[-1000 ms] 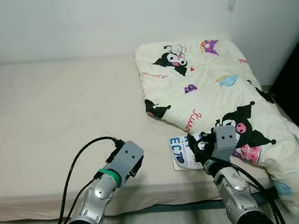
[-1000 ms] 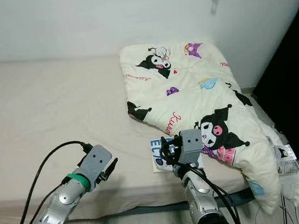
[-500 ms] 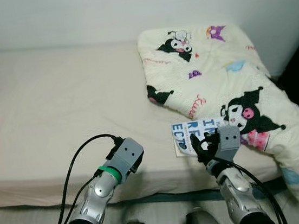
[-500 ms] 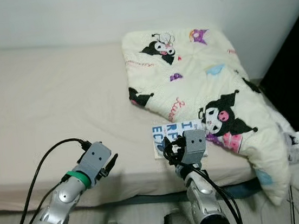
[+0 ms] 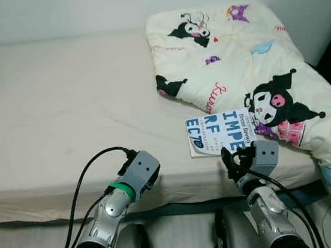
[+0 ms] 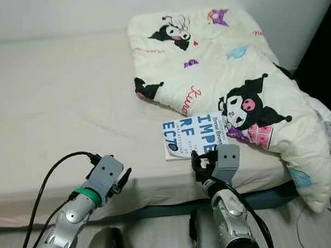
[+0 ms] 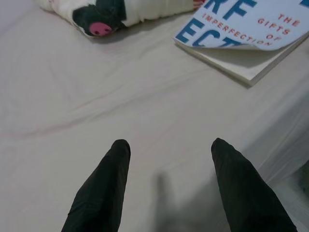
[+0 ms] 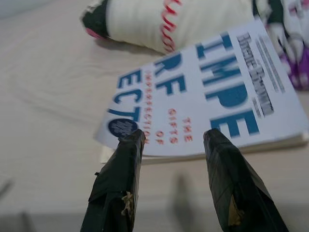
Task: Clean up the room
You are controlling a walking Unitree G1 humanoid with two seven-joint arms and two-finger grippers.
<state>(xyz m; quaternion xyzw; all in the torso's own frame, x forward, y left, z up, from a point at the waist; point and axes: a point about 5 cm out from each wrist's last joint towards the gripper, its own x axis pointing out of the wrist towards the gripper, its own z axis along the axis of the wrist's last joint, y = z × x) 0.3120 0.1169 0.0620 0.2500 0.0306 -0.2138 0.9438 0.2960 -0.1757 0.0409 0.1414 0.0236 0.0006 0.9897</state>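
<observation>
Right hand [image 8: 171,140], fingers spread, hovers at the book's [image 5: 217,134] 6 o'clock edge on the bed [image 5: 61,112]; left hand [image 7: 169,150] is likewise open.

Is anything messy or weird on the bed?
Yes. A book lies near the bed's front edge with its cover curling up, beside the cartoon blanket, which is bunched in a heap and slumps off the bed's side. The right pincer hovers open just before the book.
</observation>
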